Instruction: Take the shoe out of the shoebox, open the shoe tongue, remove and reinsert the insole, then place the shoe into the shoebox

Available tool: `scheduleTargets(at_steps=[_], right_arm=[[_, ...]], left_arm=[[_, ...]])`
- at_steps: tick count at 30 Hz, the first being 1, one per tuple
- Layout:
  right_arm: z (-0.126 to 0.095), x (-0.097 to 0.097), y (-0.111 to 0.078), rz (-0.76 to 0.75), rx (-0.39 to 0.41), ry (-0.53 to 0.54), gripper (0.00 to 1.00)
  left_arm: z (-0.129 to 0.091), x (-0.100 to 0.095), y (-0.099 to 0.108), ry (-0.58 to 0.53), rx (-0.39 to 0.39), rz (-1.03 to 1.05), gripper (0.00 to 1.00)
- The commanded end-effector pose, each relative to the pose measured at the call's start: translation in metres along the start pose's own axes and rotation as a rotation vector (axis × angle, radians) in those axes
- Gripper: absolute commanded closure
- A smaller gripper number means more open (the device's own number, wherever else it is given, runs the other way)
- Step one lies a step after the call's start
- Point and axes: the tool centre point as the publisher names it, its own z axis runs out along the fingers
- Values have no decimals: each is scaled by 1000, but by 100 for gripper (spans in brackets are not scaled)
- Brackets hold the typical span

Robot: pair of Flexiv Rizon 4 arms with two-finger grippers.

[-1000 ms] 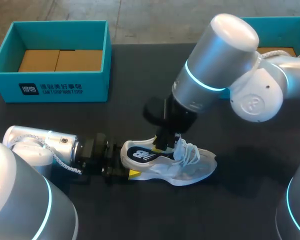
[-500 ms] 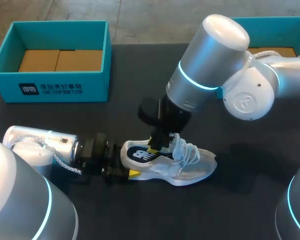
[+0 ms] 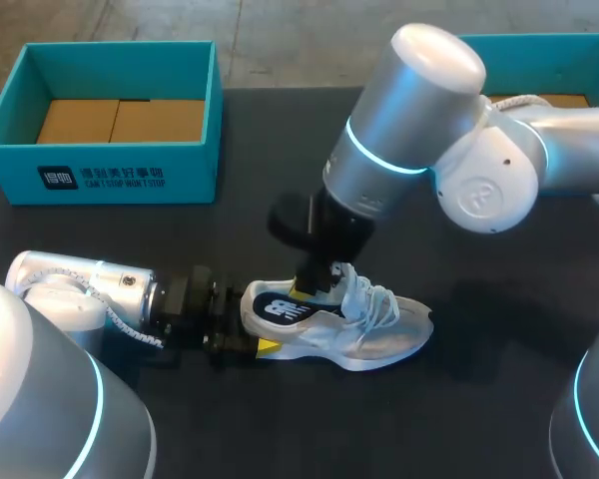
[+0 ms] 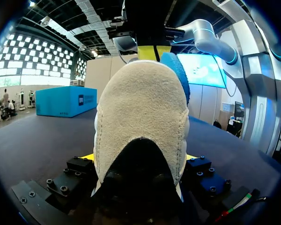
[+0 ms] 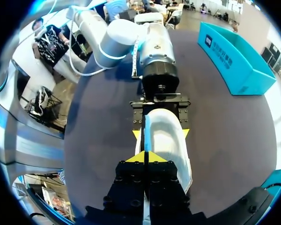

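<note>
A white sneaker point(image 3: 374, 334) sits upright on the dark table, toe toward the right. My left gripper point(image 3: 248, 321) holds its heel, and in the left wrist view the suede heel point(image 4: 140, 108) fills the gap between the fingers. My right gripper point(image 3: 307, 289) comes down into the shoe's opening. Its yellow tips are pressed together point(image 5: 145, 157) on the edge of a blue insole point(image 5: 147, 136), which stands up out of the heel collar point(image 4: 175, 75).
A teal shoebox point(image 3: 100, 175) with brown cardboard inside stands at the far left. A second teal box point(image 3: 539, 45) sits at the far right, partly behind my right arm. Bare dark table lies in front of the shoe and to its right.
My right arm has shifted a little to the left over the shoe's opening and its fingers have closed. The left arm and the shoe have not moved.
</note>
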Motion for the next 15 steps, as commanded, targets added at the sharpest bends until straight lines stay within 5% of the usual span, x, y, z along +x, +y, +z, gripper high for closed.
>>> scheduleTargets(at_steps=[1,8,15], right_arm=[[-10,7,1,2,10,-17,100],[-23,9,2,-13,-2,-30,100],[-61,16,-4,-22,-6,-74,100]], left_arm=[[1,-2,3,-3,0,1,100],[1,-2,3,-3,0,1,100],[1,-2,3,-3,0,1,100]])
